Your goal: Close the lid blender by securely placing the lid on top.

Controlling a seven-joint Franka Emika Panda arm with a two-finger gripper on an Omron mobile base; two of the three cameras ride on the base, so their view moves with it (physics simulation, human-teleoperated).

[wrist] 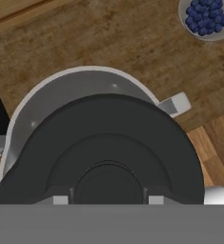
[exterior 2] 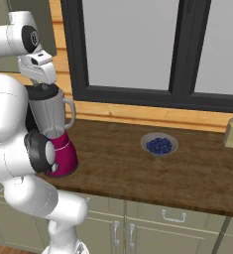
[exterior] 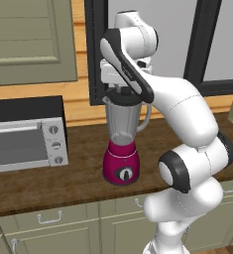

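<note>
We see the wooden table [exterior 2: 152,173] carrying the toaster oven [exterior: 26,134], then the blender [exterior: 122,144] near the window. Our jaws [exterior: 119,90] are closed on the lid [wrist: 101,152], which hangs right at the jar's mouth, offset from its rim. A bowl of blueberries [exterior 2: 159,144] sits well apart.
</note>
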